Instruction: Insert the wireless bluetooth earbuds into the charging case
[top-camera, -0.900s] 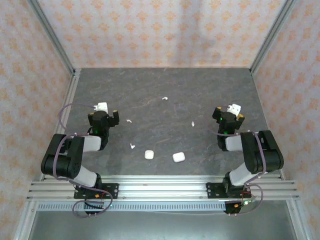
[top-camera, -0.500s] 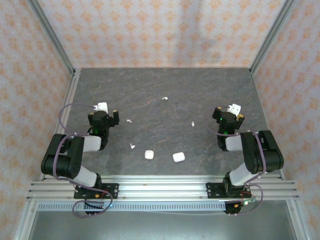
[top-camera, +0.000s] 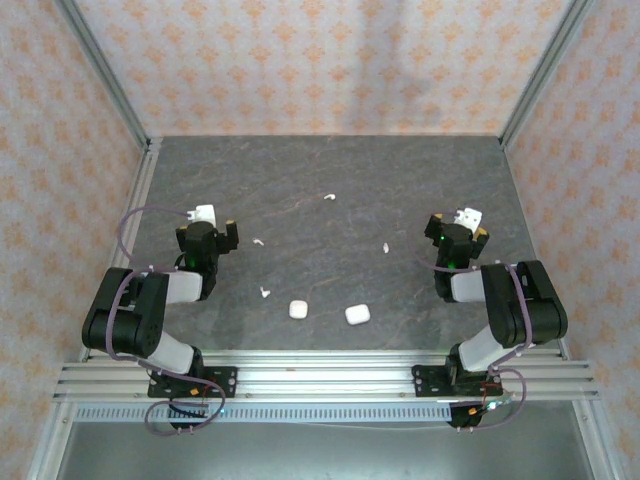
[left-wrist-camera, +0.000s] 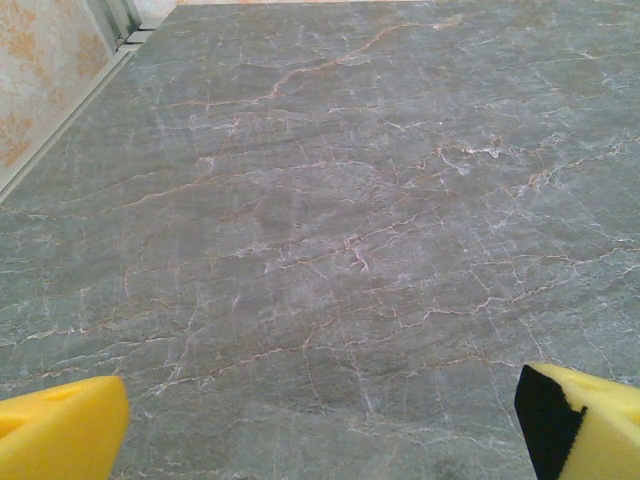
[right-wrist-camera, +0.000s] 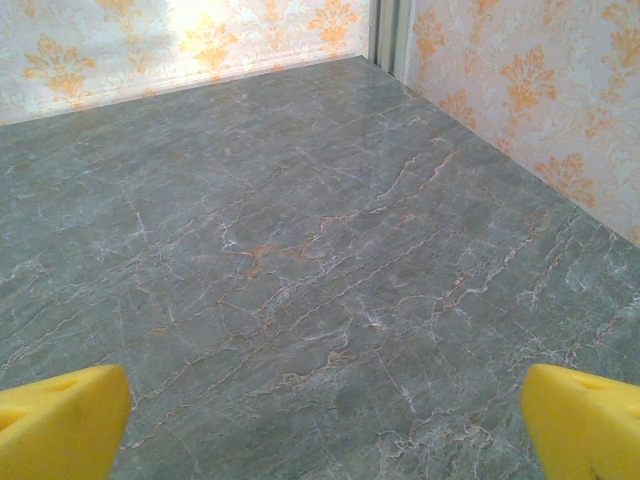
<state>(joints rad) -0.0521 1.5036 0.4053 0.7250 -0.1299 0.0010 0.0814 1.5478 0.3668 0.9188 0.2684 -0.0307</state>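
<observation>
Nothing has moved; left gripper (left-wrist-camera: 320, 430) and right gripper (right-wrist-camera: 320, 420) gape empty. I'd drop left squarely over nearest earbud (top-camera: 263, 292).

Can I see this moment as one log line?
left gripper open, empty | right gripper open, empty | four earbuds loose on table | two cases near front edge

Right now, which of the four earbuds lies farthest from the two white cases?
The rearmost earbud, lying alone; the other three sit closer to the cases.
</observation>
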